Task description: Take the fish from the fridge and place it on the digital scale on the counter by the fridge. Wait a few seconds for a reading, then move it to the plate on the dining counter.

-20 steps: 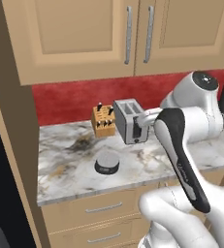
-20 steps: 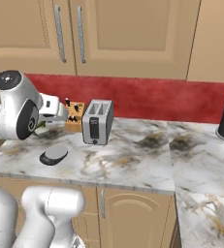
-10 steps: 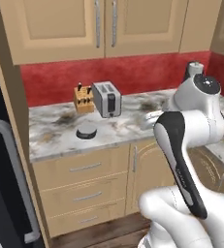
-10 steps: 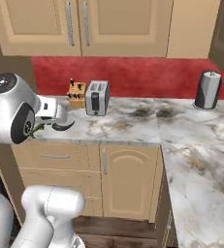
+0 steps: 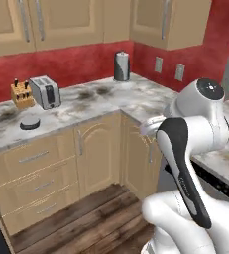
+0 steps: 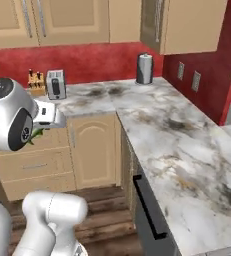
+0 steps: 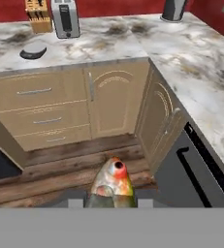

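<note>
Between the gripper's closed-in jaws at the bottom of the hand view sits the fish, gripped near its rear so that its head sticks out forward, away from the hand. Its long axis runs along the line of the gripper, head end pointing up the picture toward the beige lower cabinets; a round red-ringed eye shows at the top of the head, with orange and yellow-green tints down the body. It hangs in the air over the wooden floor, well apart from any counter. From the right base view a sliver of green shows just under the white hand, where the fish is carried in front of the drawers.

Back on the marble counter the digital scale stands bare, a low dark round with a lighter disc top; it appears in the hand view too. Behind it stands the silver toaster, and just beside that, to the left, a wooden knife block. Farther along in the corner stands a dark cylindrical canister, against the red backsplash. A grey dishwasher door with a black bar handle shows at the right of the hand view.
</note>
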Motion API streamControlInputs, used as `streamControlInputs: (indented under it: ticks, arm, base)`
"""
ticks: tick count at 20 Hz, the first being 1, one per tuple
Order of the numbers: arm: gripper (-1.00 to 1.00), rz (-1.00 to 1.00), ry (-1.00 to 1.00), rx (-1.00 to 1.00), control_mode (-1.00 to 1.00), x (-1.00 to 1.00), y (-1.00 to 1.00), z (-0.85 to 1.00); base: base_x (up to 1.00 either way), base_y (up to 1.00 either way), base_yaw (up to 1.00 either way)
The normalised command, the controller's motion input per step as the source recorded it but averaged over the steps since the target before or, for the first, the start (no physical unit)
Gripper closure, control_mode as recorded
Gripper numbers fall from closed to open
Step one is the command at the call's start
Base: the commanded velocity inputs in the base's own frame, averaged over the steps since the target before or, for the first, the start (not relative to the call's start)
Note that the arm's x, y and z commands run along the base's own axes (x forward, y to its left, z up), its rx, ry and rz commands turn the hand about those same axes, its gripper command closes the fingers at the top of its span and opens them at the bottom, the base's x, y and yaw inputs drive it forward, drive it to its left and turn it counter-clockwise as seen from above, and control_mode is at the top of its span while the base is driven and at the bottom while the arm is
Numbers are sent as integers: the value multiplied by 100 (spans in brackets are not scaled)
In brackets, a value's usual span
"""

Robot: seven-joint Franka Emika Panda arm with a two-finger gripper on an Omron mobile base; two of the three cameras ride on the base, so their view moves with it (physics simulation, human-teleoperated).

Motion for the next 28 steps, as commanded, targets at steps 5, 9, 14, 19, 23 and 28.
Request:
streamControlInputs:
  ticks: [5, 9, 14, 19, 23, 28]
  arm:
    - [100, 0, 0, 0, 100, 0, 0, 0]
    - [100, 0, 0, 0, 100, 0, 0, 0]
    - [100, 0, 0, 0, 100, 0, 0, 0]
    - [100, 0, 0, 0, 100, 0, 0, 0]
    - [100, 0, 0, 0, 100, 0, 0, 0]
    - [100, 0, 0, 0, 100, 0, 0, 0]
  base:
    - [-73, 0, -82]
    - [-65, 1, -86]
    - [-55, 0, -85]
    - [-21, -40, -80]
    - [0, -95, -73]
    - [0, -100, -59]
